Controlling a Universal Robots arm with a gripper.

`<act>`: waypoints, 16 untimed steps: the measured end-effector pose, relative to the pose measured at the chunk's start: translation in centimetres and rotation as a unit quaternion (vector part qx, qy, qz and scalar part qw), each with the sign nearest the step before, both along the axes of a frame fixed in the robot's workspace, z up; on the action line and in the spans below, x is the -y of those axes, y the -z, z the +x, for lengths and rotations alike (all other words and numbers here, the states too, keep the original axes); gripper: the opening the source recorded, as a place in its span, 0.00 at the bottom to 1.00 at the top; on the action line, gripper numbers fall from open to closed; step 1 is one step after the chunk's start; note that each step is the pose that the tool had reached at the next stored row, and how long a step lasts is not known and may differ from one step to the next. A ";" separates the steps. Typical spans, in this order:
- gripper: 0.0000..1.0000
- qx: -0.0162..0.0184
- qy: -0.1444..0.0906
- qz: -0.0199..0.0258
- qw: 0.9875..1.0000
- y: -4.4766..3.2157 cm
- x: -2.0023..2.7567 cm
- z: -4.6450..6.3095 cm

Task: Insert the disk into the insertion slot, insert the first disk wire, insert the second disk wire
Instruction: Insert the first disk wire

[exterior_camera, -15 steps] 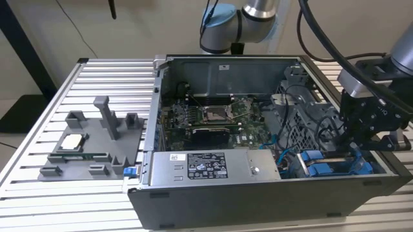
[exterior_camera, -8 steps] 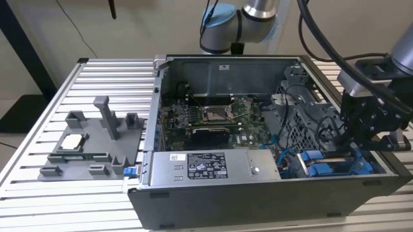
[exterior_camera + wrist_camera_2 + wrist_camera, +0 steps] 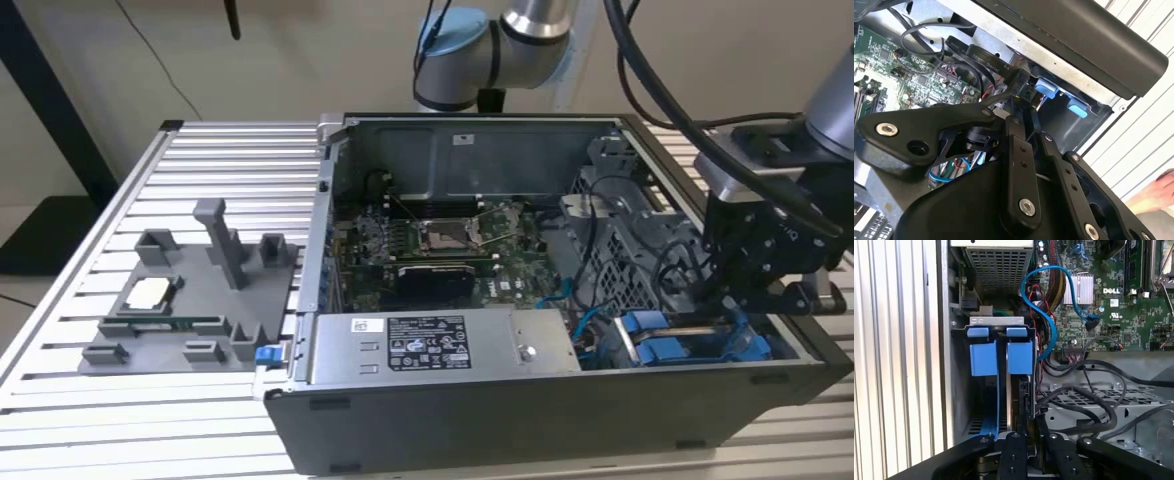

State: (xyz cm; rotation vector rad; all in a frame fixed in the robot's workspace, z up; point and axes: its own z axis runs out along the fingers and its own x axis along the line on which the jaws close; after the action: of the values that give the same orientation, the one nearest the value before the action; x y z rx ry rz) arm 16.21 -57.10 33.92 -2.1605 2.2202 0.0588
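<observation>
**Wire plug pinched at the drive bay**

I hold the gripper point(image 3: 1030, 422) nearly closed on what I judge is a black disk wire point(image 3: 1019, 80) plug, to meet the disk point(image 3: 1023, 390) just ahead of its tips, seated edgewise in the insertion slot point(image 3: 996, 321); the case point(image 3: 534, 420) around it rests on a slatted metal table point(image 3: 214, 160); beige wall point(image 3: 320, 50) beyond.

A robotics lab at work: an industrial robot arm point(image 3: 534, 25) is standing at the far edge of a ribbed aluminium bench point(image 3: 80, 420), where a desktop computer case point(image 3: 534, 420) is lying on its side, panel off, its motherboard point(image 3: 441, 245) lying bare. A grey moulded fixture tray point(image 3: 200, 290) is sitting just beside the case, holding loose components in shaped pockets, while thick black cables point(image 3: 638, 62) are hanging along the arm against a plain wall
</observation>
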 end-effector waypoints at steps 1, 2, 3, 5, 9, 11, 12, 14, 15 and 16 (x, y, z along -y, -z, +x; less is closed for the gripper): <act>0.19 0.001 0.000 0.000 1.000 0.09 0.00 0.0; 0.19 0.001 0.000 0.000 1.000 0.20 0.00 0.0; 0.19 0.002 0.000 0.000 1.000 0.33 0.00 -0.1; 0.19 0.003 0.000 0.000 1.000 0.53 0.00 -0.1; 0.20 0.003 0.000 0.000 1.000 0.60 0.00 -0.1; 0.27 0.003 0.000 0.000 1.000 0.36 0.00 -0.1; 0.27 0.003 0.000 0.000 1.000 0.17 0.00 -0.1; 0.27 0.003 0.000 0.000 1.000 -0.28 0.00 -0.1; 0.27 0.003 0.000 0.000 1.000 -0.55 0.00 -0.1; 0.27 0.003 0.000 0.000 1.000 -0.84 0.00 -0.1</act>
State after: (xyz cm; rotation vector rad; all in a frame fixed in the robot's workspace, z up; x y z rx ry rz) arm 16.08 -57.10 34.76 -2.1578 2.2174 0.0515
